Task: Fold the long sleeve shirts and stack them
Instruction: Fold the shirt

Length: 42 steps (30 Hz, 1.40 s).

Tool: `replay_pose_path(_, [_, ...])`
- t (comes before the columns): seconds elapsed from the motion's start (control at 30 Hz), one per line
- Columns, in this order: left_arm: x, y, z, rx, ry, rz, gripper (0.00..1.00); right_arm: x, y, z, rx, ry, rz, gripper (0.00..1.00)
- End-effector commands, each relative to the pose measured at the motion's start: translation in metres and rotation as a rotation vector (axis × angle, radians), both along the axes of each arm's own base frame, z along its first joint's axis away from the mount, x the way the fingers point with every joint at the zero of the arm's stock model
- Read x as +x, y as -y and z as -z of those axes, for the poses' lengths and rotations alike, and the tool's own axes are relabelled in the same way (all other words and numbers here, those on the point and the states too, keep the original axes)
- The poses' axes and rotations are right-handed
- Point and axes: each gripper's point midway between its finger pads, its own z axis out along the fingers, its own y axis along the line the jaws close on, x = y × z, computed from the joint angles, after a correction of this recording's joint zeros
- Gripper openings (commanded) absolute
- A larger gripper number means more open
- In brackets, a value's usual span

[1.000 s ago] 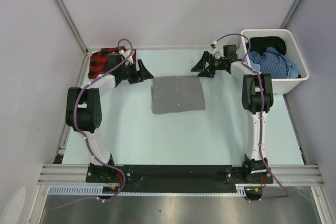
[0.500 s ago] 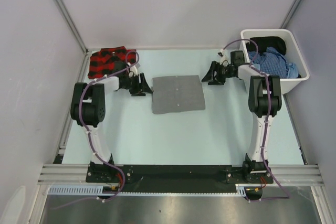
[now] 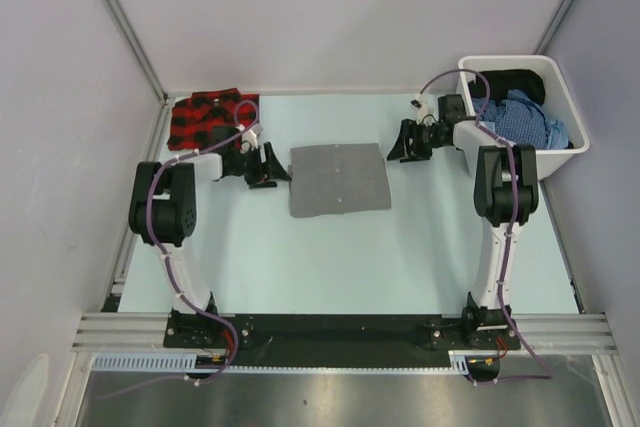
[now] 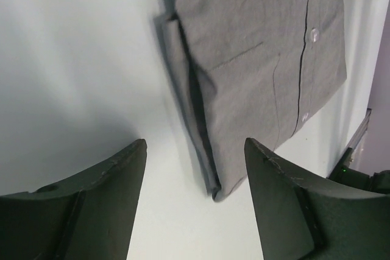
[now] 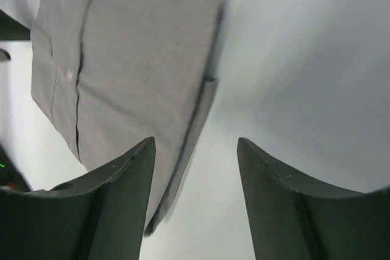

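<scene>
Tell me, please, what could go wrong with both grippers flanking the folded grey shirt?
The grey shirt shows a loose, layered edge before the open left gripper; catching only some layers could undo the fold. The right gripper faces the opposite edge, so an uneven lift could skew it.

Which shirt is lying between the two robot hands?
The plain grey shirt, folded in the middle. The red-and-black plaid shirt sits in the far left corner.

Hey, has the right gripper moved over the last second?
Yes. In the top view the right gripper has shifted rightward, closer to the white bin.
</scene>
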Motion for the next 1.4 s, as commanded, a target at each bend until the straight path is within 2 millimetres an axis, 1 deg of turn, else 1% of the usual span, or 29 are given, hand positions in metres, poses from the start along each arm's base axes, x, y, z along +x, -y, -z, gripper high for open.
replay_pose_path(0.0, [-0.004,-0.01,-0.031,-0.048,0.065,-0.034,0.72,-0.006,-0.021,-0.084,-0.145,0.342,-0.17,0.61])
replay_pose_path(0.03, [-0.012,-0.011,-0.028,-0.049,0.054,-0.033,0.71,-0.015,-0.042,-0.091,-0.169,0.397,-0.248,0.61])
replay_pose_path(0.1, [-0.014,-0.011,-0.033,-0.053,0.074,-0.036,0.7,-0.028,-0.066,-0.094,-0.207,0.443,-0.322,0.6])
replay_pose_path(0.13, [-0.019,-0.014,-0.03,-0.058,0.065,-0.047,0.68,-0.044,-0.095,-0.094,-0.205,0.466,-0.394,0.59])
replay_pose_path(0.2, [-0.015,-0.017,-0.043,-0.087,0.096,-0.082,0.68,-0.056,-0.12,-0.093,-0.234,0.52,-0.473,0.57])
replay_pose_path(0.23, [-0.011,-0.037,-0.043,-0.087,0.097,-0.137,0.68,-0.066,-0.136,-0.092,-0.237,0.548,-0.523,0.57])
replay_pose_path(0.27, [-0.01,-0.042,-0.046,-0.086,0.102,-0.154,0.68,-0.081,-0.162,-0.091,-0.243,0.596,-0.6,0.56])
replay_pose_path(0.33, [-0.008,-0.059,-0.056,-0.075,0.127,-0.186,0.7,-0.099,-0.19,-0.086,-0.247,0.65,-0.682,0.54])
replay_pose_path(0.37, [-0.009,-0.064,-0.057,-0.072,0.126,-0.203,0.72,-0.115,-0.214,-0.082,-0.254,0.699,-0.749,0.53])
replay_pose_path(0.43, [-0.016,-0.073,-0.061,-0.089,0.112,-0.234,0.75,-0.128,-0.236,-0.079,-0.242,0.736,-0.8,0.52])
replay_pose_path(0.47, [-0.02,-0.076,-0.061,-0.09,0.099,-0.242,0.76,-0.142,-0.256,-0.076,-0.238,0.765,-0.843,0.49])
replay_pose_path(0.5, [-0.022,-0.082,-0.061,-0.081,0.102,-0.253,0.79,-0.145,-0.264,-0.063,-0.251,0.768,-0.878,0.48])
replay_pose_path(0.57, [-0.029,-0.086,-0.067,-0.071,0.114,-0.264,0.83,-0.148,-0.279,-0.059,-0.261,0.793,-0.887,0.45])
replay_pose_path(0.6, [-0.03,-0.093,-0.067,-0.051,0.123,-0.277,0.87,-0.153,-0.287,-0.046,-0.268,0.776,-0.903,0.45])
replay_pose_path(0.67, [-0.035,-0.098,-0.075,-0.032,0.146,-0.285,0.91,-0.15,-0.292,-0.039,-0.296,0.777,-0.888,0.45])
replay_pose_path(0.7, [-0.037,-0.103,-0.076,-0.025,0.153,-0.297,0.92,-0.151,-0.295,-0.027,-0.311,0.762,-0.897,0.46])
replay_pose_path(0.8, [-0.039,-0.114,-0.089,-0.004,0.198,-0.313,0.96,-0.15,-0.296,-0.011,-0.359,0.772,-0.897,0.46])
replay_pose_path(0.9, [-0.038,-0.123,-0.101,0.013,0.239,-0.327,0.97,-0.146,-0.289,0.017,-0.442,0.783,-0.913,0.45])
replay_pose_path(1.0, [-0.041,-0.124,-0.11,0.032,0.272,-0.312,0.97,-0.153,-0.278,0.037,-0.485,0.747,-0.948,0.19])
replay_pose_path(1.03, [-0.042,-0.124,-0.112,0.037,0.282,-0.305,0.97,-0.157,-0.277,0.037,-0.475,0.746,-0.957,0.01])
replay_pose_path(1.07, [-0.044,-0.124,-0.111,0.052,0.291,-0.287,0.97,-0.16,-0.276,0.026,-0.459,0.759,-0.959,0.0])
replay_pose_path(1.1, [-0.044,-0.125,-0.113,0.064,0.297,-0.276,0.99,-0.168,-0.273,0.022,-0.44,0.751,-0.981,0.0])
replay_pose_path(1.13, [-0.045,-0.126,-0.111,0.074,0.291,-0.268,0.99,-0.188,-0.264,0.027,-0.398,0.697,-1.034,0.0])
replay_pose_path(1.17, [-0.049,-0.127,-0.105,0.095,0.275,-0.25,0.99,-0.196,-0.261,0.006,-0.364,0.733,-1.064,0.0])
replay_pose_path(1.2, [-0.049,-0.128,-0.099,0.102,0.257,-0.241,0.99,-0.209,-0.254,0.003,-0.331,0.724,-1.108,0.0])
replay_pose_path(1.23, [-0.05,-0.127,-0.095,0.103,0.246,-0.228,0.99,-0.235,-0.24,0.008,-0.269,0.679,-1.178,0.0])
replay_pose_path(1.27, [-0.053,-0.126,-0.089,0.105,0.231,-0.201,0.99,-0.25,-0.223,0.008,-0.253,0.633,-1.226,0.0])
replay_pose_path(1.3, [-0.054,-0.12,-0.089,0.088,0.226,-0.167,1.0,-0.261,-0.213,-0.006,-0.225,0.706,-1.316,0.0])
replay_pose_path(1.37, [-0.061,-0.107,-0.078,0.055,0.184,-0.081,0.99,-0.302,-0.171,0.006,-0.196,0.575,-1.452,0.0])
